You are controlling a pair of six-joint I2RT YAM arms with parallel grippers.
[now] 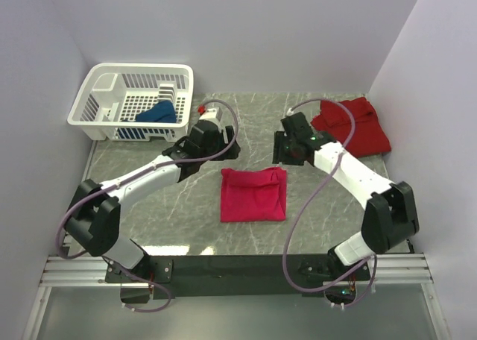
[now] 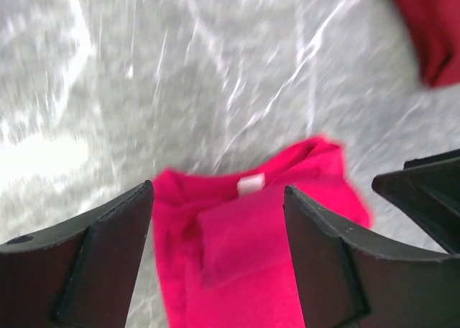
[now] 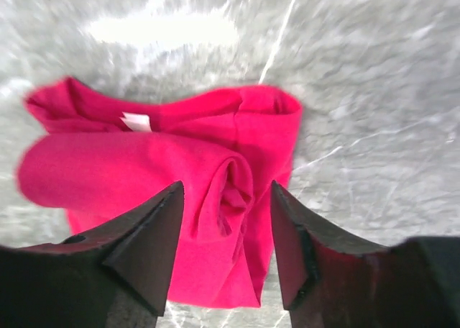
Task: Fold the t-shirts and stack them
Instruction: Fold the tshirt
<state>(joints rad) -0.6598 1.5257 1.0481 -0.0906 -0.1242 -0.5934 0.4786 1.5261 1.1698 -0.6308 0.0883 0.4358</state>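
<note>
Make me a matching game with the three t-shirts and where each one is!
Things:
1. magenta t-shirt
2. dark red t-shirt
3. dark blue t-shirt

Places:
A. inside the white basket
B. folded flat in the middle of the table
C. lying at the far right of the table

Pairs: 1-B, 2-C, 3-A

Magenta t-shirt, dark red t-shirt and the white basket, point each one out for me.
magenta t-shirt (image 1: 253, 194), top view, centre of the folded cloth.
dark red t-shirt (image 1: 365, 135), top view, middle of the cloth.
white basket (image 1: 149, 80), top view, far lattice wall.
</note>
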